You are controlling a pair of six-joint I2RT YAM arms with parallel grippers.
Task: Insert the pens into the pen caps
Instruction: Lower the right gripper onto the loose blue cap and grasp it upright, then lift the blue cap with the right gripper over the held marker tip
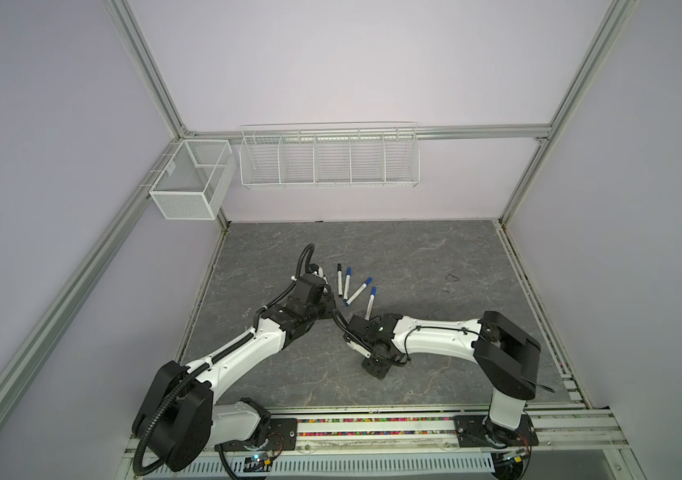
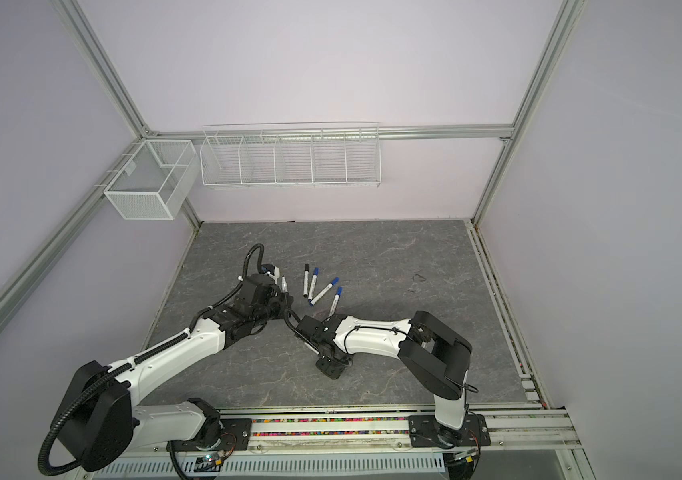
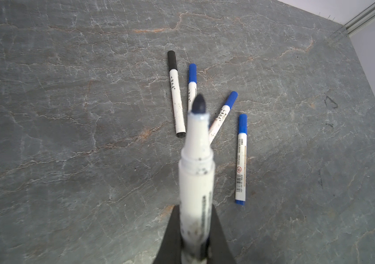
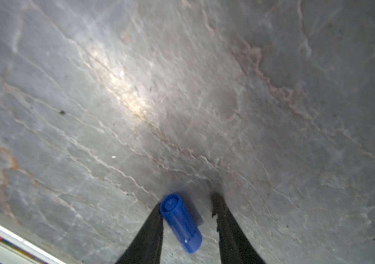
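Grey, stone-veined surface (image 1: 435, 266) is filling the lower middle of both top views. On it four capped pens (image 1: 358, 291) are lying fanned near the middle, one black-capped and three blue-capped. Just left of them the left hand (image 2: 282, 297) is holding an uncapped pen (image 2: 284, 285), which is sticking up out of it. The right arm (image 1: 435, 336) is reaching low beside the nearest of the fan, and its wrist is hiding its own fingers and whatever is lying beneath. A mesh basket (image 1: 189, 183) and a wire rack (image 1: 329, 160) are hanging well apart from the work.

Seen from the left wrist, the left hand (image 3: 194, 209) is clamping fully closed on the barrel of the uncapped pen (image 3: 196, 178). Its dark tip is pointing toward the capped pens (image 3: 241, 160), which are lying beyond it and not touching it.

Seen from the right wrist, the right hand (image 4: 187, 202) is straddling a loose blue cap (image 4: 180, 222) lying on its side on the surface. The jaws are standing partly open. One of the fingers (image 4: 150, 228) is touching the cap's flank and the other is standing clear. The cap's long axis is running roughly along the fingers, slightly skewed, with its open end outward. This hand is clearly the nearer one, and nothing is blocking it. The skew is probably the risk, since the cap may twist or roll as the jaws close.
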